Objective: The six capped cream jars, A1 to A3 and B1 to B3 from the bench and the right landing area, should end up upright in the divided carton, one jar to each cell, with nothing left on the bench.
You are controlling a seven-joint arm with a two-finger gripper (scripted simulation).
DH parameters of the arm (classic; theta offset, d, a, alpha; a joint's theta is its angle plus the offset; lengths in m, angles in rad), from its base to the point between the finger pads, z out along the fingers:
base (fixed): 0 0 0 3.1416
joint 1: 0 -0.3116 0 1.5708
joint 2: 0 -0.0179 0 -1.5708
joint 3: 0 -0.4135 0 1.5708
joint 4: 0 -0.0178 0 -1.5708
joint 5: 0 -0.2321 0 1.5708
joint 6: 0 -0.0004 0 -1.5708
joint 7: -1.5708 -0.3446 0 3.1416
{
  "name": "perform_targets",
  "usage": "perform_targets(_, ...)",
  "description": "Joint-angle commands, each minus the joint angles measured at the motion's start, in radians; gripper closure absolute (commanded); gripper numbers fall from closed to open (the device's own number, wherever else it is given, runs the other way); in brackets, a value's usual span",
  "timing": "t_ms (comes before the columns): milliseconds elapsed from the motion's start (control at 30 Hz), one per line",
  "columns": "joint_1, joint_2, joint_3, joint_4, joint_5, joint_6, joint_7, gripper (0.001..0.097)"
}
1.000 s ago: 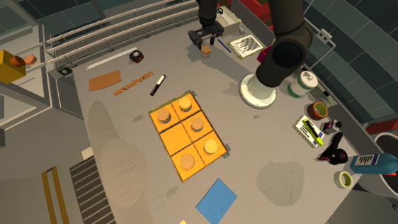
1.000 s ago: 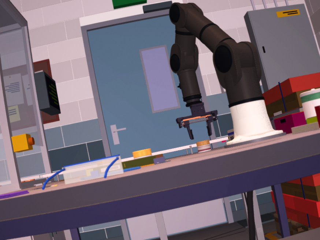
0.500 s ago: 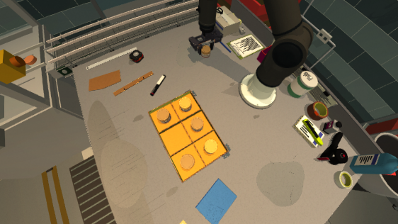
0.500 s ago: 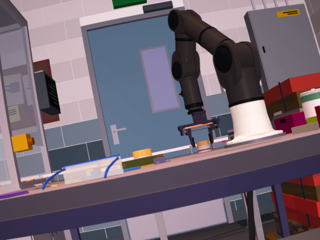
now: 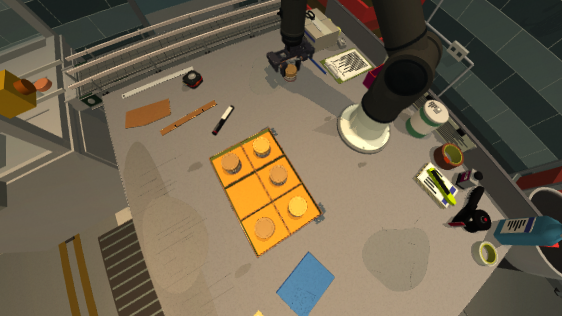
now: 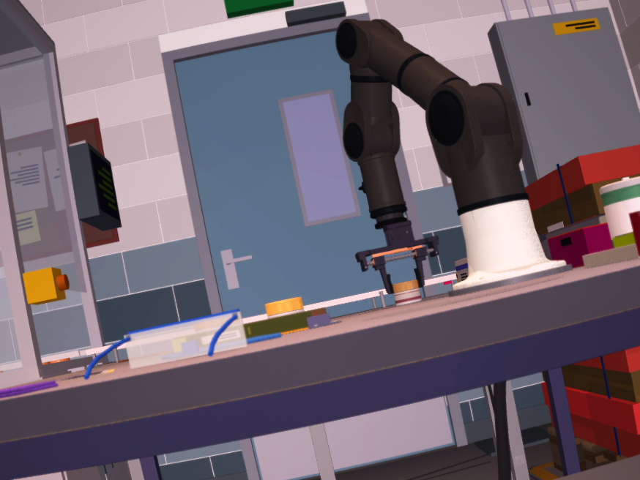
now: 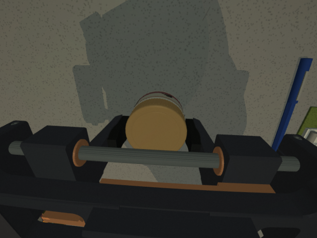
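Observation:
A cream jar [image 5: 289, 71] [image 6: 406, 292] [image 7: 156, 123] with a tan cap stands upright on the bench at the far side, between the fingers of my gripper [image 5: 290, 61] [image 6: 402, 281] [image 7: 156, 135], which has come down around it. The gripper is shut on this jar. Nearer the middle of the bench lies the orange divided carton [image 5: 265, 189], with several capped jars upright in its cells, one to a cell, and its middle left cell [image 5: 246, 195] empty.
The arm's white base [image 5: 365, 131] stands right of the carton. A blue pen [image 7: 292, 102] and a printed sheet [image 5: 347, 63] lie just right of the jar. A marker [image 5: 223, 119], wooden strip [image 5: 188, 117] and tape measure [image 5: 192, 78] lie left. A blue pad [image 5: 305, 283] lies near the front.

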Motion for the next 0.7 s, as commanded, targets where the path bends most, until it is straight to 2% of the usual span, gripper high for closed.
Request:
perform_targets(0, 0.000, -0.001, 0.000, 0.000, 0.000, 0.000, 0.000, 0.0371)
perform_targets(667, 0.000, 0.000, 0.000, 0.000, 0.000, -0.001, 0.000, 0.0771)
